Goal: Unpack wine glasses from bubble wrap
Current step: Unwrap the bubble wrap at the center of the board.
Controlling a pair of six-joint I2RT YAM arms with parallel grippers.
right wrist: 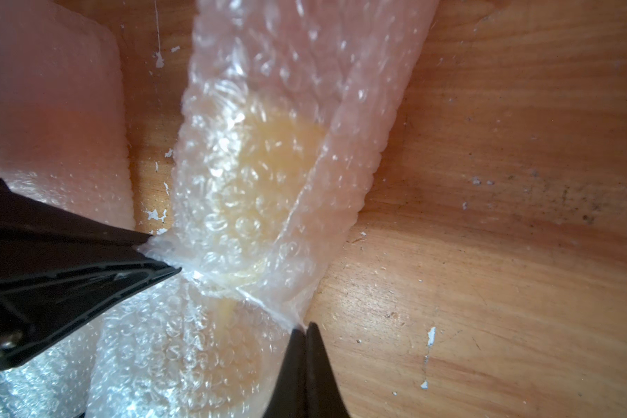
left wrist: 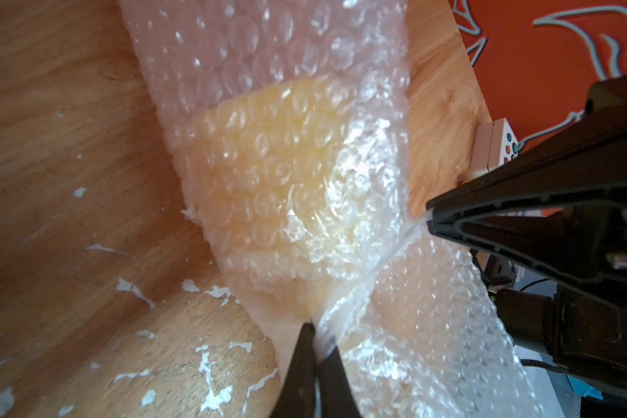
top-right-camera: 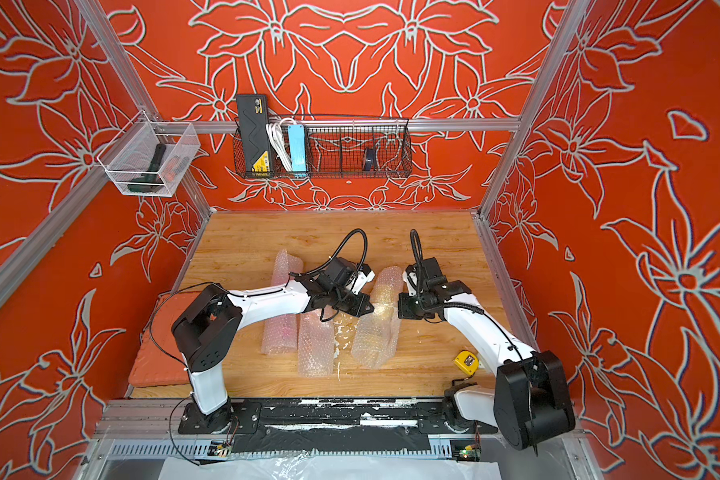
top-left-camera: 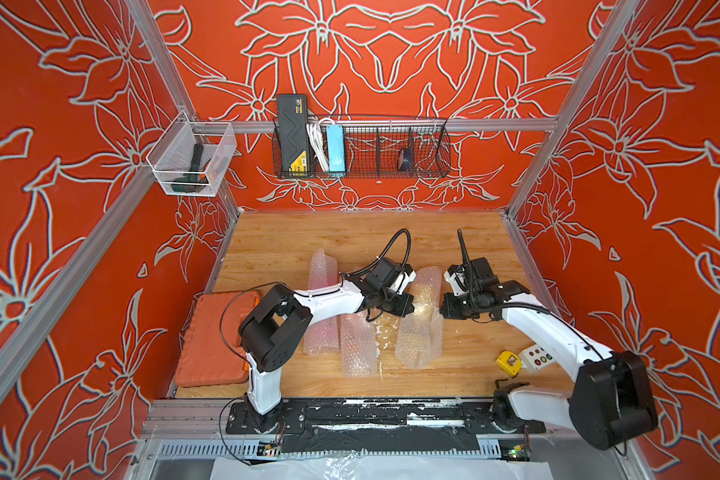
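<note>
Three rolls of bubble wrap lie on the wooden table: a left roll, a middle roll and a right roll. A yellow wine glass shows dimly through the right roll. My left gripper is shut on that roll's film at one side. My right gripper is shut on the film at the opposite side. The film is drawn taut between the two tips. The other two rolls show only faint pink and orange tints, with no glass plainly visible.
An orange tool case lies at the table's left edge. A yellow tape measure and a white button box sit near the right arm. A wire basket and a mesh bin hang on the walls.
</note>
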